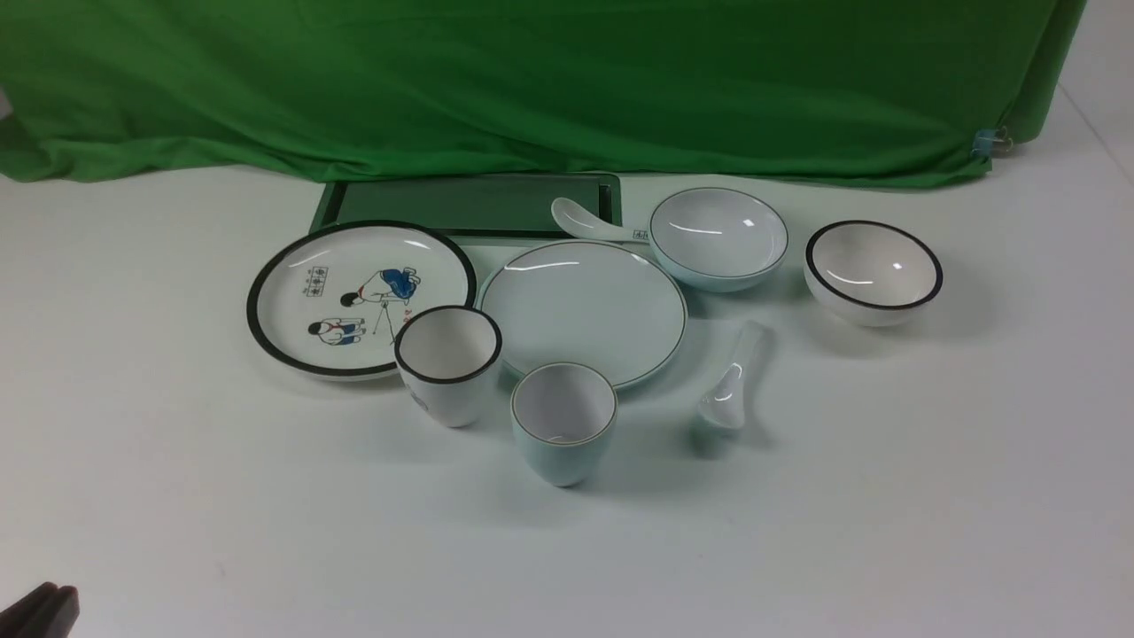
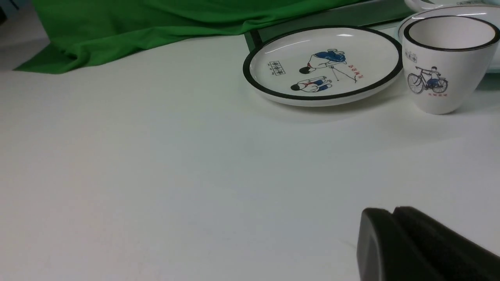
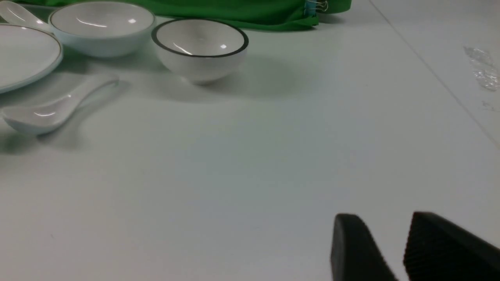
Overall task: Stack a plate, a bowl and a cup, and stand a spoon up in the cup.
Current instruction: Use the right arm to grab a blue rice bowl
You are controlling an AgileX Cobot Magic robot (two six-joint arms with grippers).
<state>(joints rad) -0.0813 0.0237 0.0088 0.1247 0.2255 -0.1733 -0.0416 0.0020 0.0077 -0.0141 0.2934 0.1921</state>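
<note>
Low over the near counter (image 1: 177, 496), the left jaws are pressed together, gripping nothing; the right jaws stand partly spread, touching nothing. Mid-counter, the plate (image 1: 585, 312) lies flat, pale and glossy with a thin dark rim line. The bowl (image 1: 718, 237) sits behind it to the right, the cup (image 1: 563, 423) stands upright just in front, and the spoon (image 1: 733, 390) lies near its right side.
</note>
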